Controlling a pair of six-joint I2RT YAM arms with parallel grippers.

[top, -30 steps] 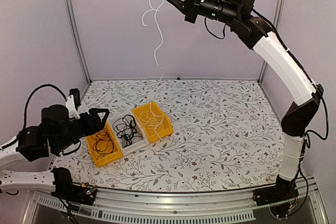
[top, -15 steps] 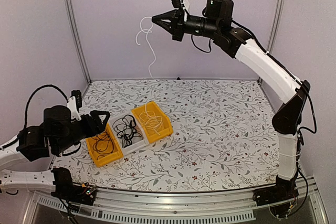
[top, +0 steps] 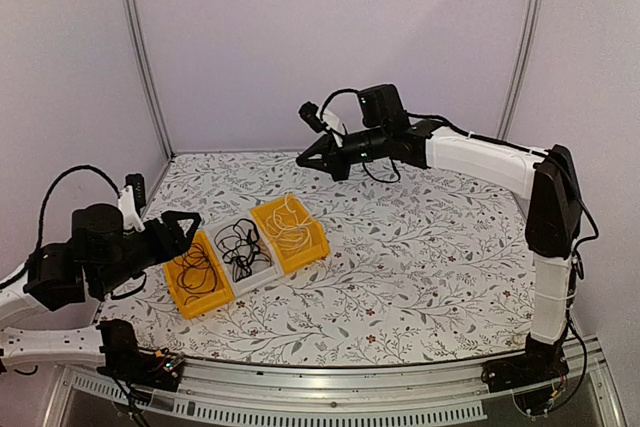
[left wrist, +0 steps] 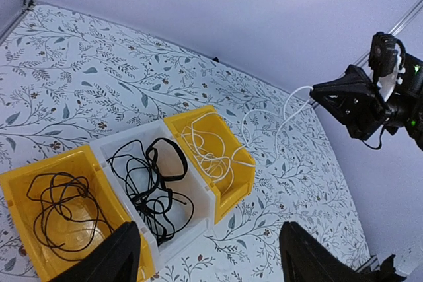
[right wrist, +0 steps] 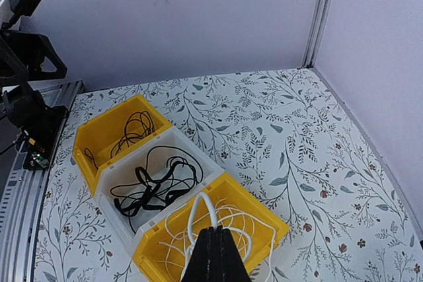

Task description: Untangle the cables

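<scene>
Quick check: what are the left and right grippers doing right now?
Left gripper: open, holding nothing.
Right gripper: shut on the white cable.

Hovering over a row of three bins on the floral tabletop (top: 420,247).
Stretching the right gripper (top: 303,160) out low, fingers pinched together, beyond the yellow bin (top: 312,244) cradling the cream cable (top: 288,223); poising the left gripper (top: 183,230), fingers spread, beside the other yellow bin (top: 195,304) and the white bin (top: 258,272), both holding black cables (top: 240,247).
</scene>
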